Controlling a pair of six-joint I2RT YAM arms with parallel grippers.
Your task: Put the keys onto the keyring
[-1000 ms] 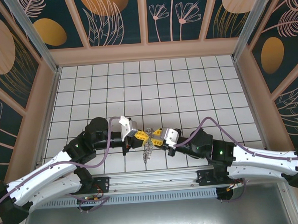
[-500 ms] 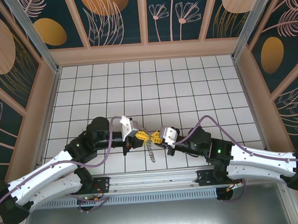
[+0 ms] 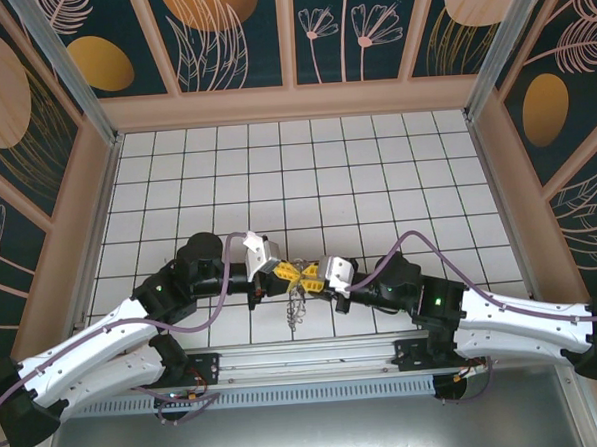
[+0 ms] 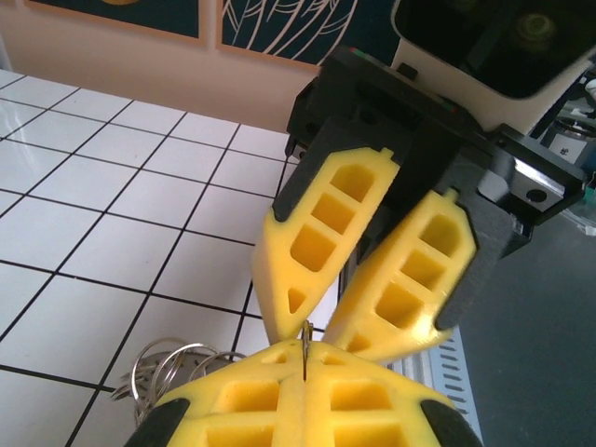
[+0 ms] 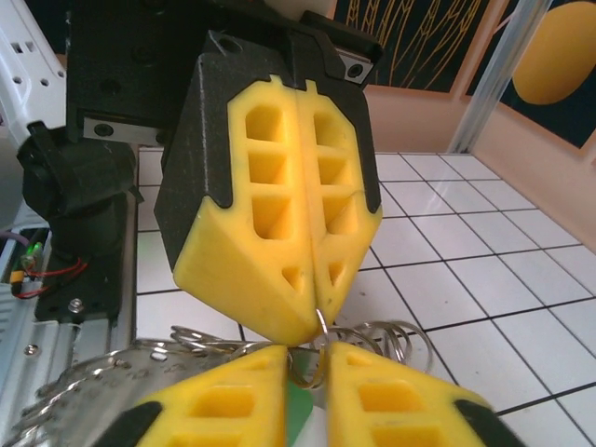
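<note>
Yellow-padded, the left hand (image 3: pixel 284 273) is clenched on the thin keyring (image 5: pixel 321 324) wire. At its 3 o'clock the right hand (image 3: pixel 310 275) is still partly open by the green-headed key (image 5: pixel 298 410), the two hands' tips almost touching. More grey keys (image 3: pixel 296 306) dangle at 6 o'clock over the white tiled surface (image 3: pixel 376 179).

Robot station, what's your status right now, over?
Left gripper shut on the keyring. Right gripper still partly open by the green key, tip to tip. Other keys dangle below. Nothing blocking.

Lab test cell — white gridded tabletop (image 3: pixel 375 159), botanical-print wall panels (image 3: pixel 368 30), aluminium frame posts (image 3: pixel 65 70).
</note>
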